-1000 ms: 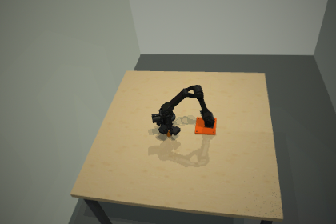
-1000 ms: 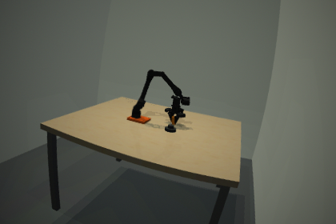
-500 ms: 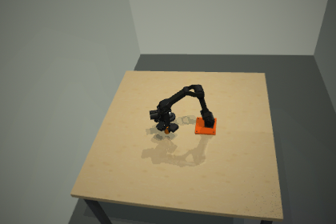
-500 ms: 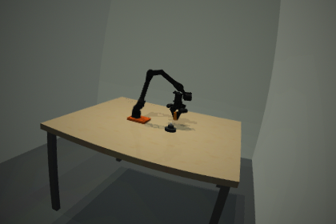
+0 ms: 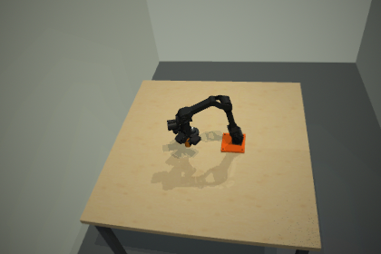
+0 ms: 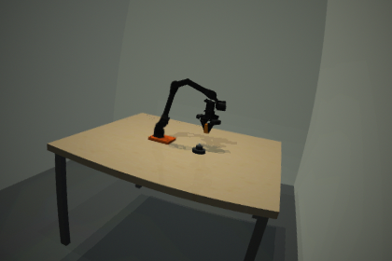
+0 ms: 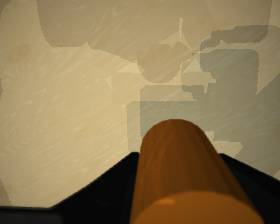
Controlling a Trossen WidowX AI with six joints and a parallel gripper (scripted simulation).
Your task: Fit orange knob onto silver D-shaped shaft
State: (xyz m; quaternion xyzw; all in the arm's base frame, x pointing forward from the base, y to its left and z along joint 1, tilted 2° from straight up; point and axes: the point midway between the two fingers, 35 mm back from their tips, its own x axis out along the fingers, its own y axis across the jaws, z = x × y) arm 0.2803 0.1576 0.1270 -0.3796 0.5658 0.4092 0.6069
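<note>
- Orange knob [image 5: 188, 142] [image 6: 206, 128] [image 7: 175, 165] is pinched upright in claw [image 5: 188, 141] [image 6: 206, 129] [image 7: 176, 160], above tabletop [image 5: 263, 185] [image 6: 233, 171] [image 7: 60, 110].
- Pedestal [image 6: 199, 149] is seen lower, exterior view; sideways offset cannot be told.
- 1 alignment over shaft is judged next.

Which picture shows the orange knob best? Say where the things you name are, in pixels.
The wrist view: the orange knob [image 5: 188, 142] [image 6: 206, 128] [image 7: 175, 165] looks big there, with its round side and one end showing, between the gripper's [image 5: 188, 143] [image 6: 206, 131] [image 7: 177, 155] dark fingers. The exterior view shows it small, held above the table [image 5: 254, 185] [image 6: 233, 176] [image 7: 45, 120]. The top view shows just a bit of orange under the gripper.
</note>
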